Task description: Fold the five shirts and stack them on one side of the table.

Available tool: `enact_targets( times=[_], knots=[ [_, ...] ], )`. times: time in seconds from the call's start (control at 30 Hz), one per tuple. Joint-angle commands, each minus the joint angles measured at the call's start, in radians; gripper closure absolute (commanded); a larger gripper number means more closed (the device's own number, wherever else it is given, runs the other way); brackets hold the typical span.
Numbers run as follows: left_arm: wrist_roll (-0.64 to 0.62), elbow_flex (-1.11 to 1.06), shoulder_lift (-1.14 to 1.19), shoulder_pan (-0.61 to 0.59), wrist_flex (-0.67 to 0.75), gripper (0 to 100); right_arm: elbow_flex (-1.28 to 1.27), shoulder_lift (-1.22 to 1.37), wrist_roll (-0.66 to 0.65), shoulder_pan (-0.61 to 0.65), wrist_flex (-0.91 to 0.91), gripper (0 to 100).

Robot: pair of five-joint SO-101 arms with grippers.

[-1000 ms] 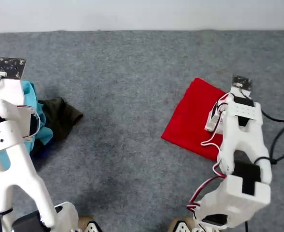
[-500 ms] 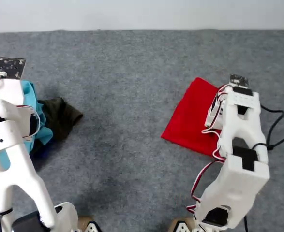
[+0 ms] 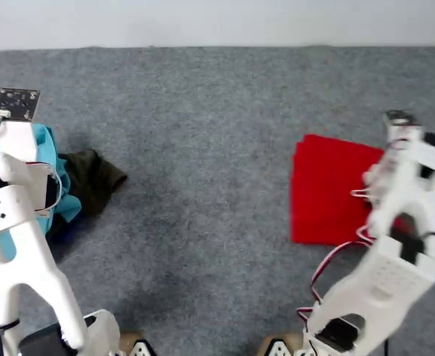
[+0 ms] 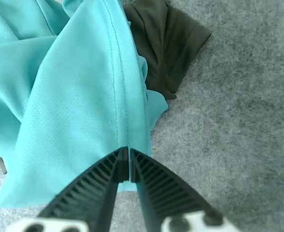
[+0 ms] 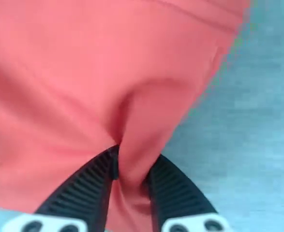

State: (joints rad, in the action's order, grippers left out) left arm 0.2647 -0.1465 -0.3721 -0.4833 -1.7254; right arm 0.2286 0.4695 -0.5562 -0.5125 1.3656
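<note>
A folded red shirt lies on the grey table at the right. My right gripper is shut on a pinched fold of the red shirt; that arm stands over the shirt's right edge. At the far left a turquoise shirt lies crumpled beside a dark olive shirt. My left gripper is shut and empty above the turquoise shirt, with the dark shirt just beyond it.
Grey carpet-like table top spreads open between the two arms. A pale wall runs along the far edge. Both arm bases stand at the near edge.
My right arm has swung right, dragging the red shirt with it and turning it from diagonal to nearly square with the table. The left arm and its shirts have stayed put.
</note>
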Motion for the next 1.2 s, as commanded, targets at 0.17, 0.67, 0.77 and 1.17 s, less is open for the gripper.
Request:
enact_targets(
  times=[0.17, 0.67, 0.77, 1.17],
  knots=[
    [0.006, 0.012, -0.034, 0.008, 0.002, 98, 0.333, 0.111, -0.338, -0.217, 0.007, 98.8],
    [0.006, 0.012, -0.034, 0.008, -0.002, 98, 0.583, 0.182, -0.265, -0.318, 0.166, 78.6],
    [0.006, 0.012, -0.034, 0.008, -0.003, 98, 0.629, 0.13, -0.157, -0.309, 0.242, 66.7],
    [0.006, 0.012, -0.035, 0.008, -0.005, 98, 0.661, 0.171, -0.094, -0.068, 0.392, 96.4]
  ],
)
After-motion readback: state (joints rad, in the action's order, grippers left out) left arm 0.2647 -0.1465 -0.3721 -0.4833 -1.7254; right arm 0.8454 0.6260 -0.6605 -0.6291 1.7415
